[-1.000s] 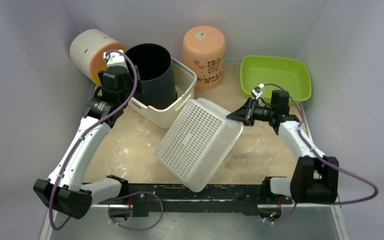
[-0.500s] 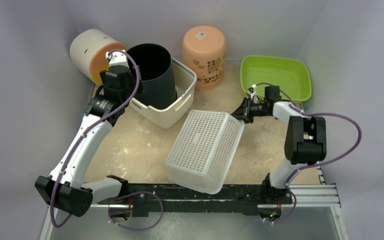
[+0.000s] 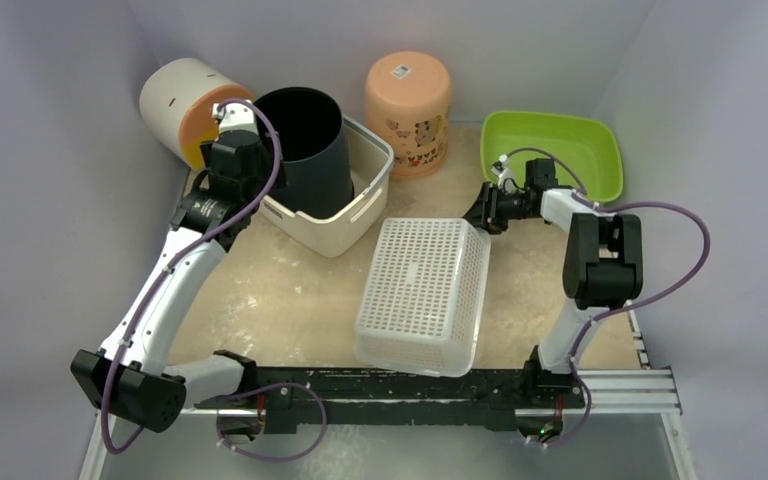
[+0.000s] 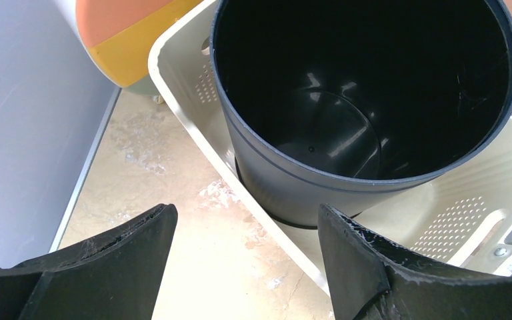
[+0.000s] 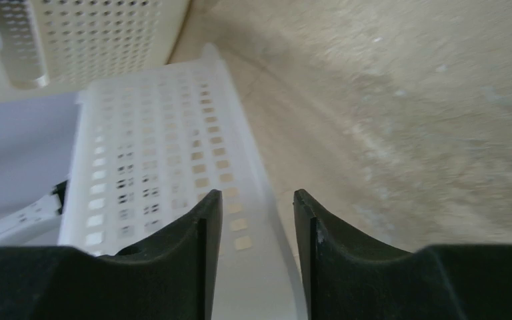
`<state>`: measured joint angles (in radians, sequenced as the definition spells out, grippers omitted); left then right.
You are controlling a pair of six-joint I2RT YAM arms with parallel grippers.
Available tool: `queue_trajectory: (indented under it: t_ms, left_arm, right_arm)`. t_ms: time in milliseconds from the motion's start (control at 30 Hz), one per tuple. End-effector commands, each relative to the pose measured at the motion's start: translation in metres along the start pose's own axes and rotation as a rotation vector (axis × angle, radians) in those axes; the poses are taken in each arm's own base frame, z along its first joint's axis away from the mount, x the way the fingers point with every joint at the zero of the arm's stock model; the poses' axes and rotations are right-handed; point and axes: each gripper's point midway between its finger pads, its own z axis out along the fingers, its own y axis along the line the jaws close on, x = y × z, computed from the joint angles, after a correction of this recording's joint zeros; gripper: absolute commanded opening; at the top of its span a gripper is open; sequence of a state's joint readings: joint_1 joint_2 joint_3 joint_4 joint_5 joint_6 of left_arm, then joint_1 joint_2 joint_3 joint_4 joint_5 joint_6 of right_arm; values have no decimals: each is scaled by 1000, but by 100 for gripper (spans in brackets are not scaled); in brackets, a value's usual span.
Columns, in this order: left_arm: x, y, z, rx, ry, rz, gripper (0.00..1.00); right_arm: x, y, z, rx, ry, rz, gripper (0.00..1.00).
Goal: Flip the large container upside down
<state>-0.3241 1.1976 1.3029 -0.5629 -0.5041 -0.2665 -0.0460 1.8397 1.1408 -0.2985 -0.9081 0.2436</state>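
The large white perforated basket lies bottom up on the table's middle, long side running front to back. My right gripper is at its far right corner. In the right wrist view the basket's rim runs between the narrow-set fingers of the gripper, which is opening. My left gripper is open and empty, hovering by the near left edge of the beige bin. In the left wrist view it is above bare table and the bin's rim.
A black bucket stands in the beige bin. A white-and-orange cylinder lies at the back left. A peach container stands upside down at the back. A green tray sits at the back right, just behind my right gripper.
The basket has swung from a tilted, raised pose down flat onto the table, bottom up. My right gripper moved down with its corner. The left arm barely moved.
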Motion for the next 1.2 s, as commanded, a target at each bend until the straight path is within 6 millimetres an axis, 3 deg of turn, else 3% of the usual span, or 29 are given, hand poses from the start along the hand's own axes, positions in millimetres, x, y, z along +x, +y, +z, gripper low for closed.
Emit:
queue_trajectory:
  t_ms: [0,267,500,567,700,867,1167]
  left_arm:
    - [-13,-1,-1,2,-44,0,78]
    - [-16,-2,0,4,-49,-1,78]
    - [-18,-3,0,7,-55,-6,78]
    - [-21,-5,0,12,-59,-9,78]
    - [-23,-8,2,24,-58,-6,78]
    - [-23,-9,3,24,-53,2,78]
    - [-15,-10,8,17,-37,2,78]
  right_arm:
    - [-37,-27,-8,185,-87,-153,46]
    - [-66,-22,-21,252,-123,-198,48]
    - [-113,13,-66,372,-241,-297,48]
    - [-130,12,-80,458,-276,-307,48]
    - [-161,-11,-100,656,-306,-305,49]
    - [-172,-34,-92,710,-255,-297,50]
    - [-176,-36,-60,699,-202,-370,50]
